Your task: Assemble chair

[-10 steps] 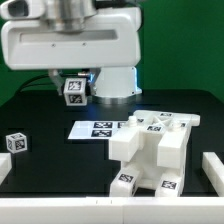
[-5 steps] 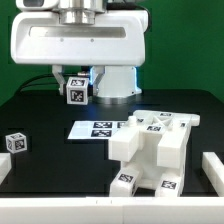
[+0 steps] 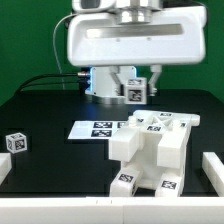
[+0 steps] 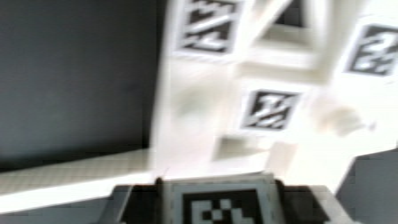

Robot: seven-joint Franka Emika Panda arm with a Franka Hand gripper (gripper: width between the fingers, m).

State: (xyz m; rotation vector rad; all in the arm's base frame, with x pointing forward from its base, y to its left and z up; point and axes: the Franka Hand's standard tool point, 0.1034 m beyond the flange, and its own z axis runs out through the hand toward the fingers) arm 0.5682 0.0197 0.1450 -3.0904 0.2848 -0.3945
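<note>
My gripper (image 3: 134, 94) hangs above the back of the table, shut on a small white tagged block (image 3: 133, 89), one of the chair's parts. In the wrist view the same block (image 4: 222, 205) fills the gap between the dark fingers (image 4: 134, 205). The part-built chair (image 3: 150, 150), a blocky white structure with several tags, stands on the table in front of and below the gripper. From the wrist camera the chair (image 4: 249, 100) shows blurred underneath the held block. Another small white tagged cube (image 3: 15, 143) lies alone at the exterior view's left.
The marker board (image 3: 92, 128) lies flat behind the chair. A white rail (image 3: 212, 172) runs along the table's edge at the exterior view's right, and another white rail (image 3: 50, 211) along the front. The arm's white base (image 3: 105, 82) stands at the back.
The arm has swung from the exterior view's left to its right, carrying the tagged block, which now hangs behind the chair. The grip has not changed.
</note>
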